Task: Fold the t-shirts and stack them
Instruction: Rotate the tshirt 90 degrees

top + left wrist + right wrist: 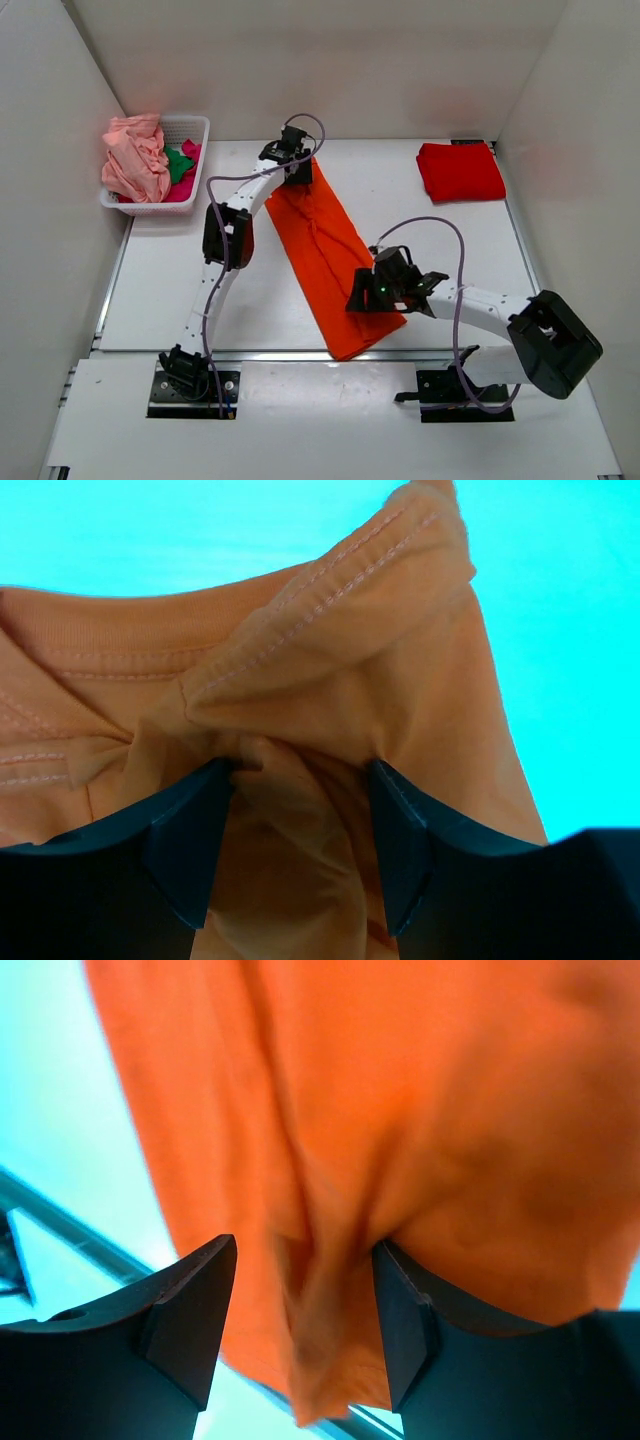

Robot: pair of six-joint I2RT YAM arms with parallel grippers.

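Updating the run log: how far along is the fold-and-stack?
Done: one red t-shirt lies folded at the far right. In progress: the orange t-shirt, a long strip, lying under the open left gripper at its far end and the open right gripper toward its near end. Left: pink t-shirt, green t-shirt and magenta t-shirt in the white basket.

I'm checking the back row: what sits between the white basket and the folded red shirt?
In the top view, the left pincer, open over the far end of the orange shirt, sits between basket and red shirt; bare table elsewhere.

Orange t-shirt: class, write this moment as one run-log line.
orange t-shirt: long strip | left jaws: open over far end | right jaws: open over near end
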